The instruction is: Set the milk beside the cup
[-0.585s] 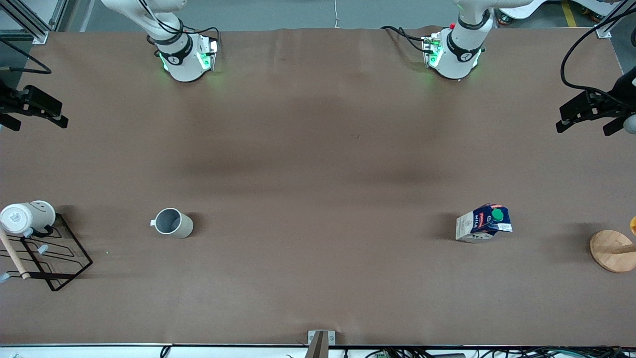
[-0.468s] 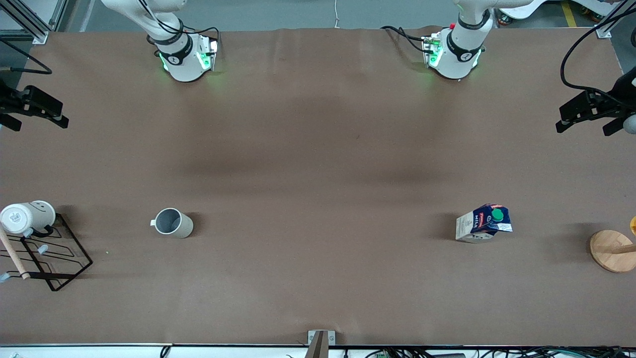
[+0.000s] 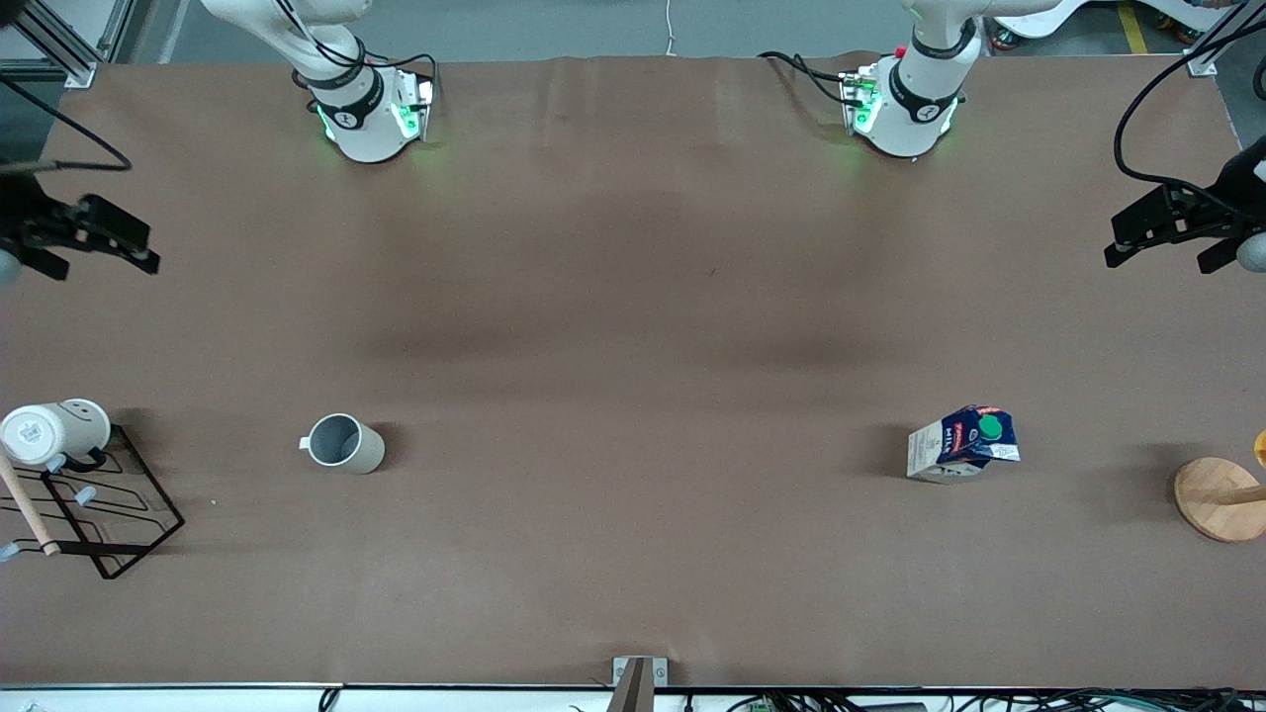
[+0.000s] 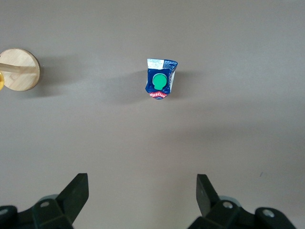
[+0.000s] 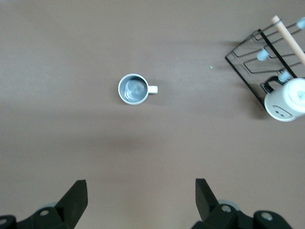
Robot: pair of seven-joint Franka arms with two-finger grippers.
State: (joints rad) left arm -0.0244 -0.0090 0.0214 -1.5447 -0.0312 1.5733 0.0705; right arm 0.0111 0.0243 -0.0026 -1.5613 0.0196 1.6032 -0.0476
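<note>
Front view: gable-top milk (image 3: 963, 443) carton and smooth grey-beige cup (image 3: 343, 443) stand well apart on brown cloth; left gripper (image 3: 1167, 235) and right gripper (image 3: 99, 242) hover spread, empty.

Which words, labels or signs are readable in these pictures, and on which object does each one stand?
No text can be read with certainty.
milk: white lettering on the blue side and a red band of print, too small to read.
white mug on the black rack: a drawn smiley face, no words.
cup: no marking visible.
</note>
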